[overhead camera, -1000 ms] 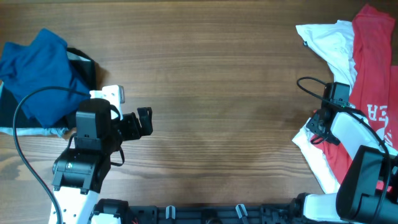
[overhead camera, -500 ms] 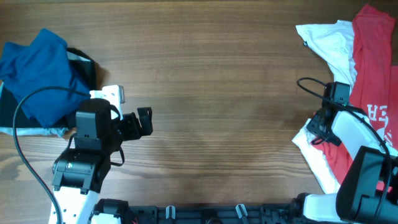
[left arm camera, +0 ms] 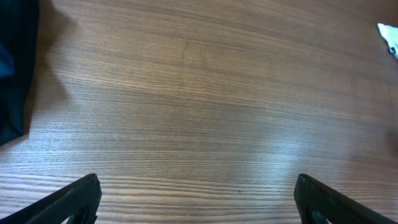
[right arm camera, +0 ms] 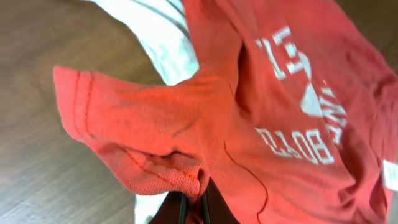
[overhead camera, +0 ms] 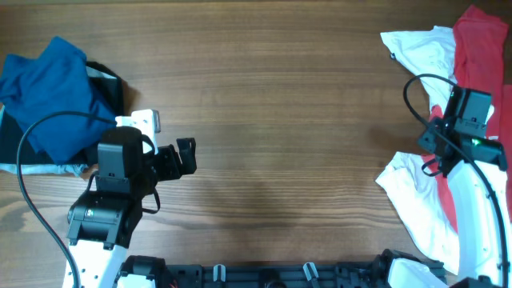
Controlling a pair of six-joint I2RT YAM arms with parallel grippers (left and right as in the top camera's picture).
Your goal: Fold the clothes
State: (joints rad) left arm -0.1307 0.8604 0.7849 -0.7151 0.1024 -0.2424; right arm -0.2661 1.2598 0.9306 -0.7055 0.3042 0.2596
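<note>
The wooden table (overhead camera: 280, 120) carries clothes at both ends. My right arm has swung back along the right edge, lifting the red shirt (right arm camera: 292, 81) off the white shirt (overhead camera: 420, 52), so I judge sorting has begun. The right gripper (right arm camera: 194, 202) is clenched on a red fold. The left gripper (left arm camera: 199, 199) gapes, idle. I see no containers.

A dark brown wooden table (overhead camera: 280, 120) is showing in every view.
Its grain is running in long, fine streaks from left to right across the overhead view. Soft, even light is falling on it and lifting a faint pale sheen off the boards in the left wrist view. At the near left corner a paler stretch of wood (overhead camera: 16, 240) is showing.
</note>
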